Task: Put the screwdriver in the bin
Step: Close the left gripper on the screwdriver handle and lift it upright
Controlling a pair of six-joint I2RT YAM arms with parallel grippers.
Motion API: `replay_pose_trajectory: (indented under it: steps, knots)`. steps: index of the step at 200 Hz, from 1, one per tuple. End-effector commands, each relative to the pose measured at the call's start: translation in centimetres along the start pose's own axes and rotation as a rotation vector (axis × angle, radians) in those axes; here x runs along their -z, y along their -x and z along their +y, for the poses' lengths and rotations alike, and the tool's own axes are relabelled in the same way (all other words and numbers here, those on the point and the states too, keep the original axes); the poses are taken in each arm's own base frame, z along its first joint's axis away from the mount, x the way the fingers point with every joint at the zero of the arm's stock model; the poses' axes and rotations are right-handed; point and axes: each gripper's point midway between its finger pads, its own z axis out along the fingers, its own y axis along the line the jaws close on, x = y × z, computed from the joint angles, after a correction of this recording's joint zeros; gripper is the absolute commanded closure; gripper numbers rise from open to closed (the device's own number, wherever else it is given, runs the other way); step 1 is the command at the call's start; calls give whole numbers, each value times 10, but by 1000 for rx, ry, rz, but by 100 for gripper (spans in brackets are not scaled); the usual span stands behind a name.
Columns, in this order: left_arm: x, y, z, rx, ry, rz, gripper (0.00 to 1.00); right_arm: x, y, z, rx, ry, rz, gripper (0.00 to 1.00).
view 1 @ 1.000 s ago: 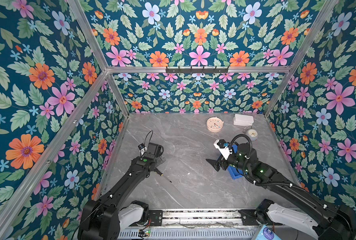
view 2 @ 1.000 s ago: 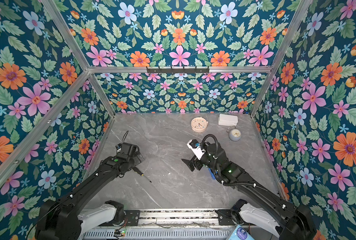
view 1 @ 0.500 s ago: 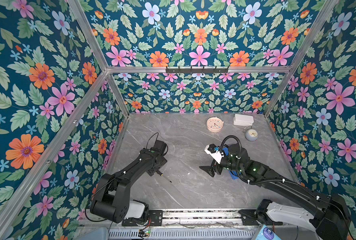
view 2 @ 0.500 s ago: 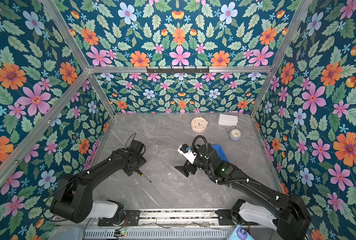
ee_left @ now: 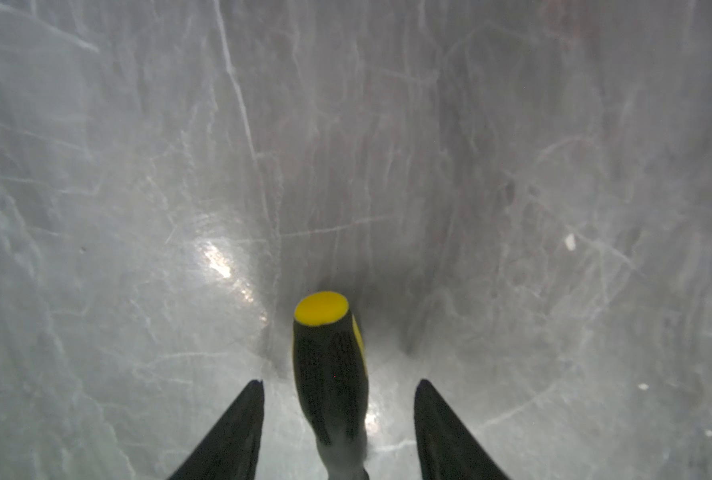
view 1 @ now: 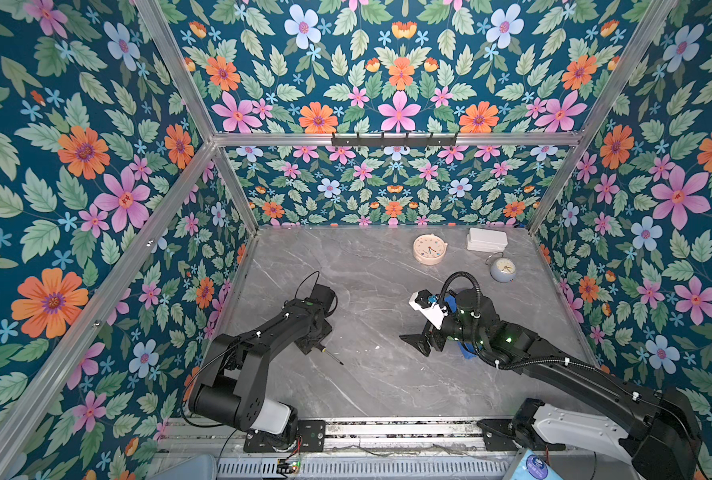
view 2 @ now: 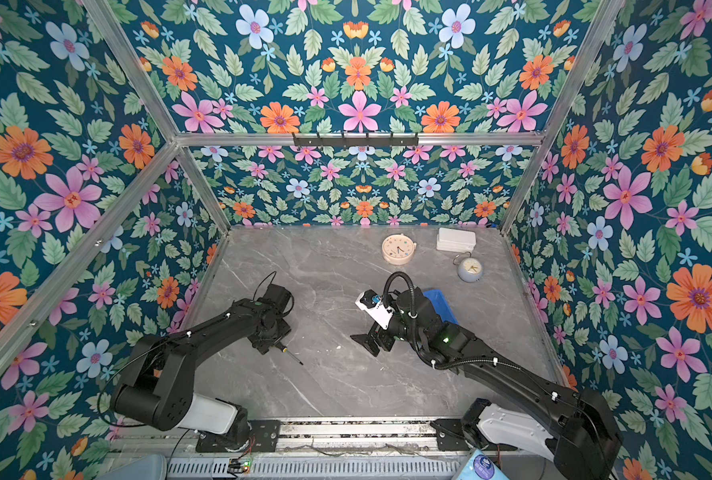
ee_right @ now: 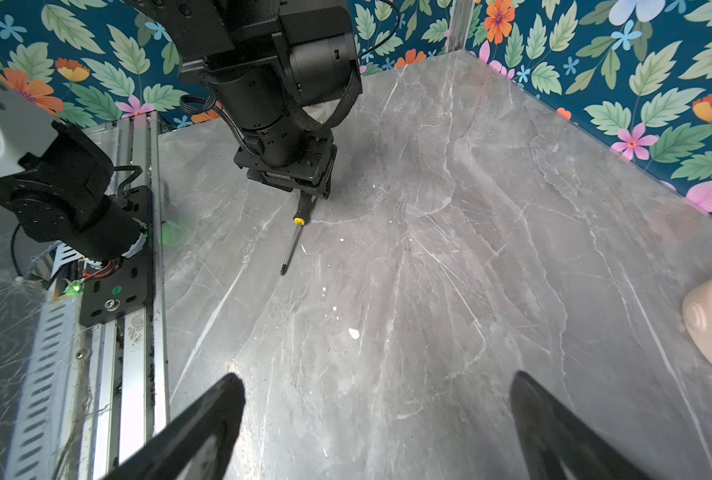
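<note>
left wrist view: screwdriver (ee_left: 325, 353) is lying flat on the marble table (ee_left: 138, 166), yellow end cap facing toward the camera. left gripper (ee_left: 340, 382) is straddling the handle. its fingers (ee_left: 238, 432) are standing spread, a strip of tabletop is showing on each side, and neither is touching the handle.

in both top views the thin shaft is sticking out from under the left gripper (view 1: 312, 347) toward the front and middle of the table. it is sitting in the left half, off the left wall and off the front rail (view 1: 387, 428).

bin (view 2: 439, 305) is sitting in the right half, well apart from the screwdriver. the right arm (view 2: 449, 336) is covering most of it, so only blue corners are showing.

right gripper (ee_right: 375, 380) is hanging with its jaws wide apart and nothing between them, over bare marble between the screwdriver and the bin. that stretch is carrying only a few white specks.

peach clock (view 1: 429, 249), white box (view 1: 486, 240) and grey clock (view 1: 503, 270) are grouping near the back right corner, well apart from both grippers.
</note>
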Motion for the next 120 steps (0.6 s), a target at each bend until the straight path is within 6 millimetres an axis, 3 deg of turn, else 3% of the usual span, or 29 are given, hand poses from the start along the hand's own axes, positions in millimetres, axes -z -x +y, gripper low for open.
replay_pose_trajectory:
  steps: [1, 45, 120]
  knots:
    - [-4, -2, 3, 8, 15, 4, 44, -2, 0, 7, 9, 35, 0, 1]
    - [-11, -7, 8, 20, 28, 21, 51, -4, -1, 13, 17, 56, 6, 1]
    - [-13, -10, 10, 41, 12, 23, 84, -3, -4, 24, 29, 110, 22, 1]
